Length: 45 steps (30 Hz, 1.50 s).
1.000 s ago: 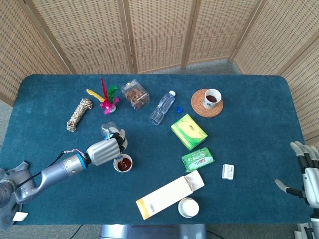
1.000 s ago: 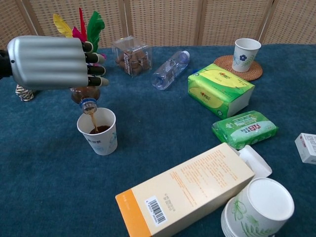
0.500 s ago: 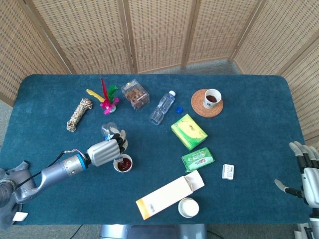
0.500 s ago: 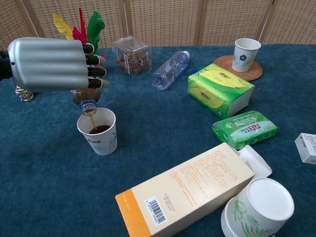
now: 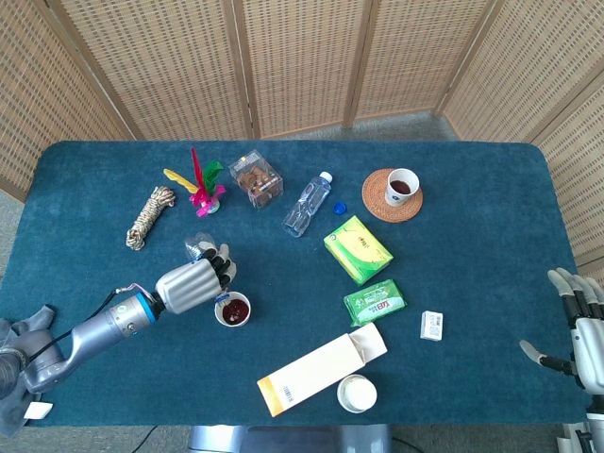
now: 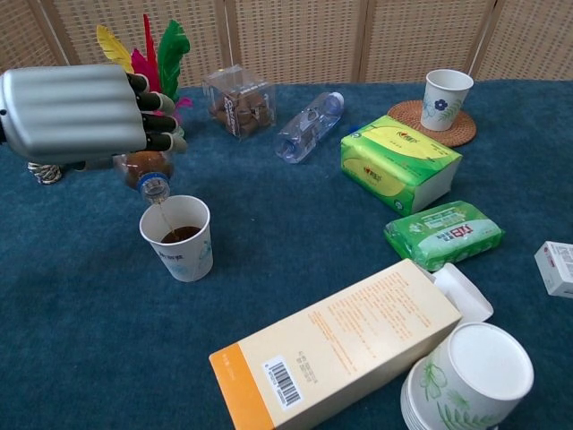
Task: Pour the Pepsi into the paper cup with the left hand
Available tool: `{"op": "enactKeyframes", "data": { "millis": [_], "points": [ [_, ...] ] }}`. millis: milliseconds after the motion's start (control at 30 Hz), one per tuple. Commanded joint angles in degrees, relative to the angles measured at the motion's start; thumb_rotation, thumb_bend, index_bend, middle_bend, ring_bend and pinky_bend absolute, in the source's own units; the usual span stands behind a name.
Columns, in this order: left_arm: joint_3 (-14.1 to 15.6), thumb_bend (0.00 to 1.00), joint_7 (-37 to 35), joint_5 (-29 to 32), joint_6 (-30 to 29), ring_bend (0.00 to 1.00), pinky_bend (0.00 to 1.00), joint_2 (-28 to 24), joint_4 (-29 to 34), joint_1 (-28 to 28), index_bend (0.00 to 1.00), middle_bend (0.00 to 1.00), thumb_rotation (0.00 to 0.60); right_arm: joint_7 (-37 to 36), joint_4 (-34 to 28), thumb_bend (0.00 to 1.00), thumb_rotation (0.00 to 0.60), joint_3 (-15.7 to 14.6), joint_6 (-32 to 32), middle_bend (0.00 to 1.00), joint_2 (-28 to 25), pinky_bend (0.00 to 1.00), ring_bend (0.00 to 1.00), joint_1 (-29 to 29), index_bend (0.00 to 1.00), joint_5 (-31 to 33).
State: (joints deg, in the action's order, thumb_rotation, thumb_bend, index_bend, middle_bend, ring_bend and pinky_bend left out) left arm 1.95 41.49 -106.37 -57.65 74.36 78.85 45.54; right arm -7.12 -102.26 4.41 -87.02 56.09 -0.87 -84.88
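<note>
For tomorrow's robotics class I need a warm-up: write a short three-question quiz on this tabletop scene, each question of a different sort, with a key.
1. True or false: the left hand holds the Pepsi bottle tilted, mouth above the paper cup.
2. Which lies on its side? A) the clear water bottle B) the cup on the coaster C) the stack of cups
3. Fill in: the liquid in the paper cup is ____ in colour.

Key: 1 true; 2 A; 3 brown. The right hand holds nothing.
</note>
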Motion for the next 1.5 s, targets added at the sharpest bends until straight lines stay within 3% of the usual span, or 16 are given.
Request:
{"op": "enactKeyframes", "data": {
  "millis": [33, 467, 700, 1000, 1100, 1500],
  "points": [
    [0.1, 0.44, -4.0, 1.0, -2.6, 0.27, 0.44, 1.1, -1.5, -1.4, 0.44, 0.39, 0.6, 0.2, -0.1, 0.09, 0.6, 0.0, 0.0, 0.0, 0.1, 0.0, 0.0, 0.0, 0.0, 0.0],
    [-1.0, 0.44, -21.1, 6.1, -11.1, 0.27, 0.44, 4.6, -5.0, -6.5, 0.44, 0.39, 0.6, 0.7, -0.1, 0.09, 0.6, -0.1, 0.2, 0.0, 0.2, 0.0, 0.0, -0.1, 0.0, 0.0],
    [-2.4, 0.44, -36.9, 11.5, -15.4, 0.26, 0.44, 6.6, -7.1, -10.5, 0.43, 0.38, 0.6, 1.4, -0.3, 0.09, 0.6, -0.4, 0.4, 0.0, 0.5, 0.0, 0.0, -0.1, 0.0, -0.3],
    [-5.1, 0.43, -59.4, 18.7, -16.1, 0.24, 0.44, 9.2, -9.3, -14.0, 0.41, 0.37, 0.6, 3.1, -0.4, 0.09, 0.6, -0.7, 1.0, 0.0, 1.1, 0.0, 0.0, -0.4, 0.0, -0.5],
    [-5.3, 0.42, -65.8, 20.4, -14.8, 0.22, 0.43, 10.3, -10.2, -14.7, 0.4, 0.32, 0.6, 3.7, -0.5, 0.09, 0.6, -0.8, 1.1, 0.0, 1.4, 0.0, 0.0, -0.5, 0.0, -0.5],
    [-6.8, 0.42, -82.8, 24.0, -10.1, 0.18, 0.42, 14.2, -13.1, -15.7, 0.39, 0.3, 0.6, 4.6, -0.5, 0.09, 0.6, -1.0, 1.4, 0.0, 1.7, 0.0, 0.0, -0.6, 0.0, -0.3]
  ]
}}
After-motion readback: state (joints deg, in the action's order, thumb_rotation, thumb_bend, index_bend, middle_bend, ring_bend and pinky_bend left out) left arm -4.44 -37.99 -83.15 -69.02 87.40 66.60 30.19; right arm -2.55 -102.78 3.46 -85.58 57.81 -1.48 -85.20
